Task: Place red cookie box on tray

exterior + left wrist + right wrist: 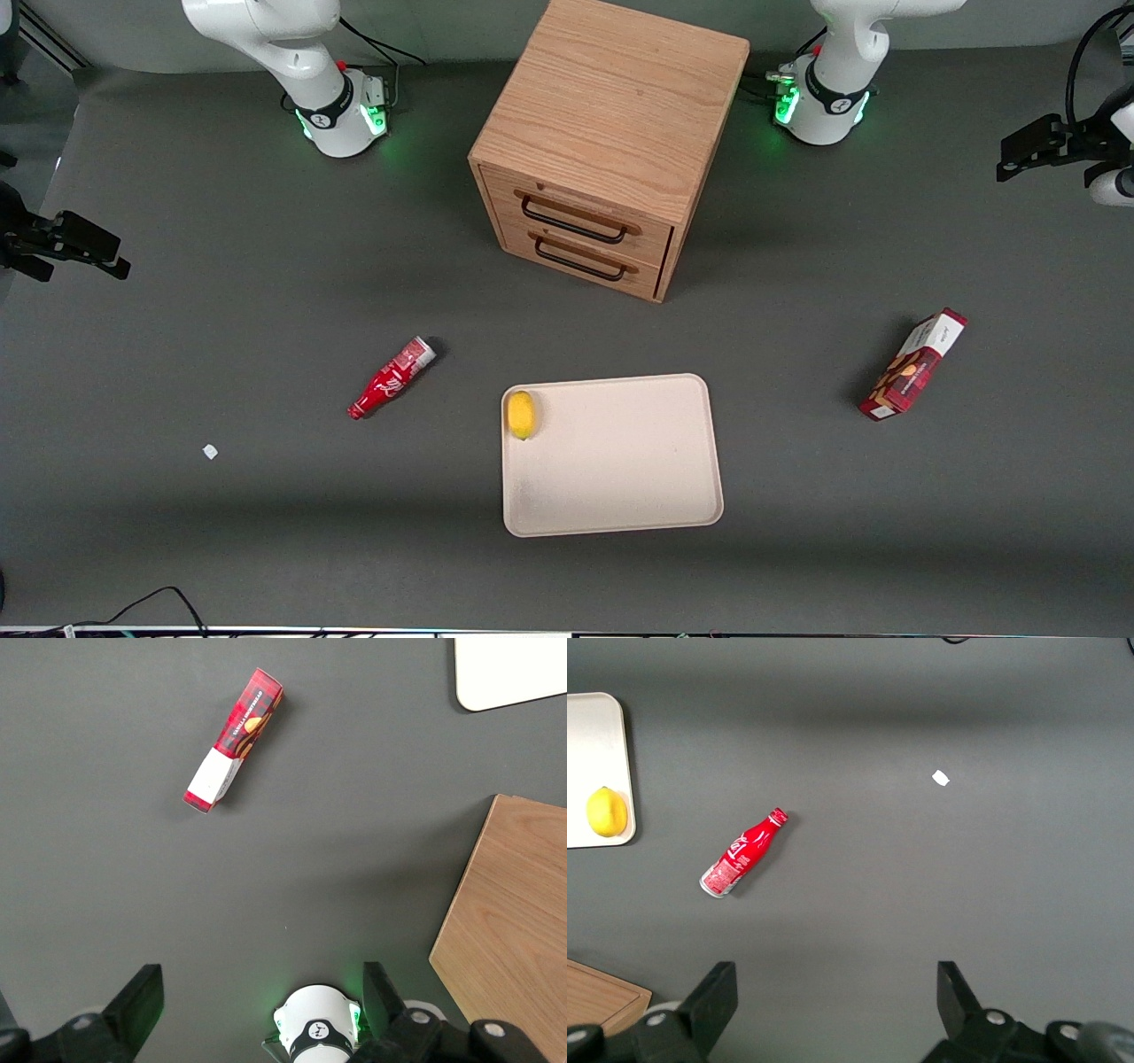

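Nearest the front camera I see the tray [611,470] lying flat on the grey table [266,532], with a lemon [521,414] resting on it just inside one corner. A little farther back, a red soda bottle [391,378] lies on its side toward the parked arm's end, and the red cookie box [913,364] lies on the table toward the working arm's end, well apart from the tray and untouched. Farther still stands a wooden drawer cabinet [607,142] with two dark handles. My gripper [261,997] hangs high above the table near the working arm's base, its fingers spread wide apart and holding nothing; the box [234,741] lies clear of them.
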`<state>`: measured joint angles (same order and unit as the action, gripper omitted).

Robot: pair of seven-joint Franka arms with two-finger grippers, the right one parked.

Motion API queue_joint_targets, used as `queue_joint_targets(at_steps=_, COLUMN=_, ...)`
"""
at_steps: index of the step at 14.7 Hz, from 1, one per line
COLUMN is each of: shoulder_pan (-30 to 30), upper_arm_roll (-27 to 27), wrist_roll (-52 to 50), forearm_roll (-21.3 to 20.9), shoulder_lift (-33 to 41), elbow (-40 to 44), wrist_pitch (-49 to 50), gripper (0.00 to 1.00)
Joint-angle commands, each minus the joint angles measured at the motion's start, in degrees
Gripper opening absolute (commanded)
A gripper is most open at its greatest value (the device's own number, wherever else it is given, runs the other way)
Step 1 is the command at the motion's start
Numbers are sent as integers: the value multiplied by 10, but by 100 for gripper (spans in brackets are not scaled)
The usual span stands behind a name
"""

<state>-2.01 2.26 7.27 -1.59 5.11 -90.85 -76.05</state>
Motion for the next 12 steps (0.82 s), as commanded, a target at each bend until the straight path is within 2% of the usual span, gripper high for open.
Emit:
queue_joint_targets(at_steps=1, shoulder_pan=-1, upper_arm_roll=-2, wrist_roll=3, forearm_roll=-7, shoulder_lift=-1, elbow=14, wrist_pitch=11, gripper=100)
queue_joint_targets(at_steps=12, shoulder_pan=0, upper_arm_roll=1, wrist_roll=2, forearm_roll=3, shoulder_lift=-4, elbow=14, wrist_pitch=17, gripper=100)
